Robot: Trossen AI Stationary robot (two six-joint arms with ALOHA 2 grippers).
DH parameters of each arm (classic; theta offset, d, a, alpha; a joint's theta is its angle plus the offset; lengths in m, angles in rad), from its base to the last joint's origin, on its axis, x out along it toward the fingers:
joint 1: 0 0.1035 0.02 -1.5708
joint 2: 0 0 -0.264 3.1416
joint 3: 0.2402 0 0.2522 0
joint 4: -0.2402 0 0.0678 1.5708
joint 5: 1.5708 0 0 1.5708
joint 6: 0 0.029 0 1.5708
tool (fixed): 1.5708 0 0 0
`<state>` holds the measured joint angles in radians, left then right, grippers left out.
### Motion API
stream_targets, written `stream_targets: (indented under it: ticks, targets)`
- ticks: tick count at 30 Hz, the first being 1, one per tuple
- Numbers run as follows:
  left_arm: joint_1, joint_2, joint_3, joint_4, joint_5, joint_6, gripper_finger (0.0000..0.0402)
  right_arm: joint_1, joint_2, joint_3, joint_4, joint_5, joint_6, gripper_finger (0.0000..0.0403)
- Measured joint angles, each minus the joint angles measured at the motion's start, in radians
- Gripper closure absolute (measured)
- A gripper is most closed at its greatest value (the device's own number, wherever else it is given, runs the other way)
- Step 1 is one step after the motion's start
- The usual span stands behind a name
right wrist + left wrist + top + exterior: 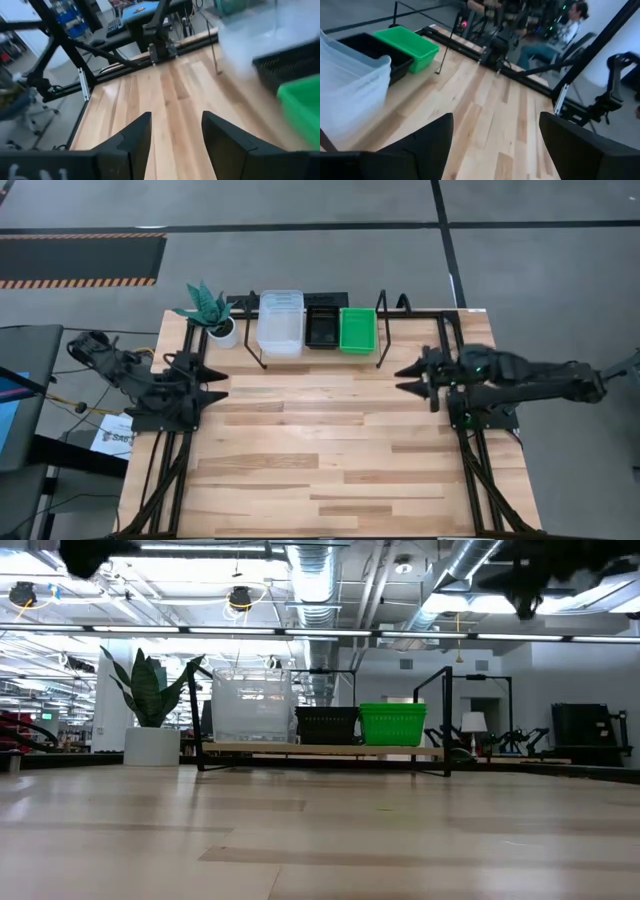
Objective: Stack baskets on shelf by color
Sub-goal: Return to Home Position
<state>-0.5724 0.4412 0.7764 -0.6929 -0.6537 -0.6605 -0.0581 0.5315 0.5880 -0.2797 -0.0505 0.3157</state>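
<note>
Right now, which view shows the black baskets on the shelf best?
The low view: the black baskets stand side-on, unobstructed, between the clear baskets and green baskets. The high view shows only their open top; the left wrist view a part behind the clear ones; the right wrist view only a corner.

In my right wrist view the clear baskets (255, 35) are a blur and the green basket (302, 107) runs off the edge. From above I cannot count their layers. The low view's top edge crops my left arm (95, 552) and right arm (540, 570).
</note>
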Motion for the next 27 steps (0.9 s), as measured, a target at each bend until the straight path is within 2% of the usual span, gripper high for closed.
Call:
stream_targets:
  ticks: [4,8,12,14,18,22,27]
  targets:
    - [0.000,-0.141,-0.193,0.115,0.010,0.015,0.0118,0.023,-0.023,-0.181,0.203,0.000,0.052,0.0208]
    - [0.000,-0.284,-0.368,0.248,0.039,0.032,0.0118,0.055,-0.024,-0.337,0.478,0.000,0.054,0.0205]
    - [0.000,-0.424,-0.506,0.325,0.063,0.040,0.0118,0.073,-0.024,-0.454,0.691,0.000,0.054,0.0205]
    - [-0.001,-0.439,-0.552,0.352,0.063,0.038,0.0118,0.079,-0.024,-0.498,0.759,0.004,0.064,0.0206]
    - [0.001,-0.434,-0.612,0.368,0.069,0.010,0.0118,0.078,-0.029,-0.571,0.831,0.040,0.093,0.0209]
    - [0.001,-0.435,-0.675,0.411,0.078,-0.007,0.0118,0.081,-0.029,-0.579,0.813,0.096,0.093,0.0207]
    - [-0.001,-0.420,-0.680,0.444,0.109,0.100,0.0118,0.080,-0.028,-0.579,0.807,0.142,0.042,0.0205]
